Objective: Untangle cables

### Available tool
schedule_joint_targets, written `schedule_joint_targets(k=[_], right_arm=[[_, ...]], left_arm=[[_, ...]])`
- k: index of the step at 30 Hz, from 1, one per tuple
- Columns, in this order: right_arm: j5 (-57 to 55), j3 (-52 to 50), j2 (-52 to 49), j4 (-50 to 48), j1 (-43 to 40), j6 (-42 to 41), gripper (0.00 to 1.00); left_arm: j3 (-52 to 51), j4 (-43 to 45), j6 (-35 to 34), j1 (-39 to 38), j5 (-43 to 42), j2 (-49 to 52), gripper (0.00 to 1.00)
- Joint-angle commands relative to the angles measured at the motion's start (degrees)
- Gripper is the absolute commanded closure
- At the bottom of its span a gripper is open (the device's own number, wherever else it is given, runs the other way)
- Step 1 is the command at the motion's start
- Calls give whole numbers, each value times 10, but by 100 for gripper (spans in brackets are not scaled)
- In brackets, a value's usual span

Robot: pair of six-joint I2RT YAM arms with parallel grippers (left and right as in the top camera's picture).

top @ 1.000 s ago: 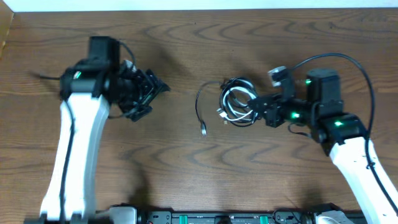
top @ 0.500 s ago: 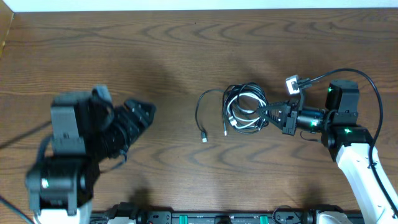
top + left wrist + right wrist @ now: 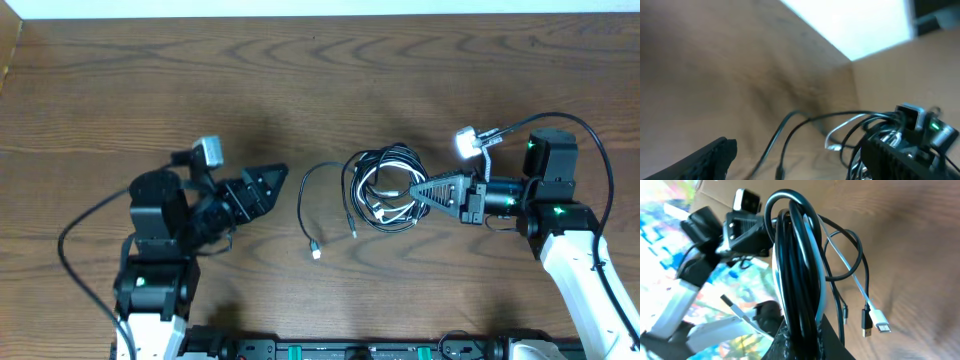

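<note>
The cables (image 3: 385,185) form a tangled bundle of black and white loops at the table's centre. One loose black strand (image 3: 303,205) trails left and ends in a small plug (image 3: 316,253). My right gripper (image 3: 418,190) reaches in from the right and is shut on the bundle's right side. In the right wrist view the black loops (image 3: 795,255) rise from between the closed fingers (image 3: 835,347), and a white plug (image 3: 881,325) dangles beside a black one. My left gripper (image 3: 268,186) is open just left of the loose strand, touching nothing. In the left wrist view the cables (image 3: 840,131) lie ahead between its spread fingers (image 3: 710,156).
The wooden table (image 3: 320,80) stretches bare behind the cables. A cardboard wall (image 3: 900,65) edges the table in the left wrist view. The right arm's own thick black wire (image 3: 590,140) arcs over its wrist.
My left arm has swung round and moved right, its gripper now pointing at the bundle and a little wider. The right gripper has carried the bundle slightly towards me, and the loose strand shifted left.
</note>
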State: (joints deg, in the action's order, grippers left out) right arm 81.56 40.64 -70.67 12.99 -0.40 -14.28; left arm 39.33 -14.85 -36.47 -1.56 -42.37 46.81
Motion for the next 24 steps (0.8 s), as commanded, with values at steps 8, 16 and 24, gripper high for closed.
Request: schedule_joint_targets(k=[8,16,24], right_arm=[[74,-2,2,18,1,-65,99],[68,-2,2,18,53,-101,99],[54,-2,2,17,56,-118,99]], left_arm=[[1,129,195,-9,-187,73,9],[1,176,219,-103,-187,136,10],[1,201,225,-134,-187,153,34]])
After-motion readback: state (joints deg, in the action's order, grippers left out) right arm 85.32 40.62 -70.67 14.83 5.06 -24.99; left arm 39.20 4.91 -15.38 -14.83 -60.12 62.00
